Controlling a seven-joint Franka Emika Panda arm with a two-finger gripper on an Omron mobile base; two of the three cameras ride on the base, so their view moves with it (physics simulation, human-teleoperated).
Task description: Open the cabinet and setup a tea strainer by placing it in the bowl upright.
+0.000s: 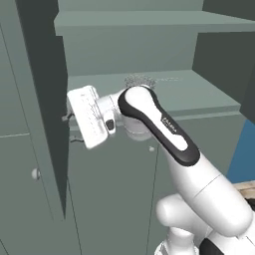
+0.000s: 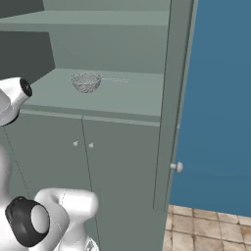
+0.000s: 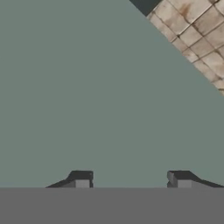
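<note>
The cabinet (image 1: 199, 94) stands with both doors swung wide. On its lower shelf sits the tea strainer (image 2: 87, 82), a small silver mesh basket with a thin handle pointing right; the arm partly covers the tea strainer (image 1: 139, 79) in the left base view. My gripper (image 1: 69, 129) points left, right up against the inner face of the left door (image 1: 42, 99). In the hand view that flat grey-green face is very close, and the gripper (image 3: 130, 179) has its fingertips apart with nothing between them. The bowl is out of view.
The right door (image 2: 171, 98) carries a round silver knob (image 2: 177, 167). Below the shelf are two closed lower doors with small knobs (image 2: 75, 143). A blue wall (image 2: 220, 98) and a tiled floor (image 2: 211, 225) lie to the right.
</note>
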